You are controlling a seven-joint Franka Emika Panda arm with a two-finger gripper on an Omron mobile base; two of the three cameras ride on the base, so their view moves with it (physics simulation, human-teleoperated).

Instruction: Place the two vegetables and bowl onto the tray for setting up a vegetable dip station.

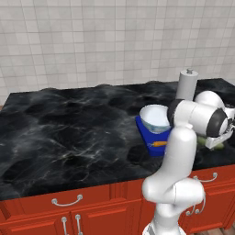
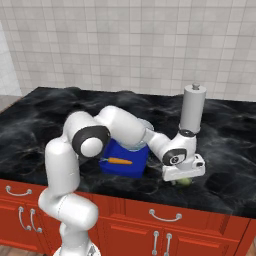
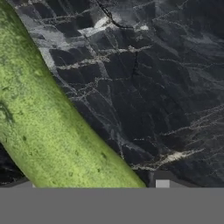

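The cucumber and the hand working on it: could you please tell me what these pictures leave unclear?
- Cucumber: both ends cut off by the hand view's edges; in the right base view the gripper covers nearly all of it.
- Grip: contact between fingers and cucumber cannot be told.
- Bowl: largely hidden by the arm in the right base view.

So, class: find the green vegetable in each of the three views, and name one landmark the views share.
Left base view: a green sliver at the right edge, under the gripper.
Right base view: a small green patch beneath the gripper, right of the tray.
Hand view: a large diagonal green body, left half.
Shared landmark: the black marble counter.
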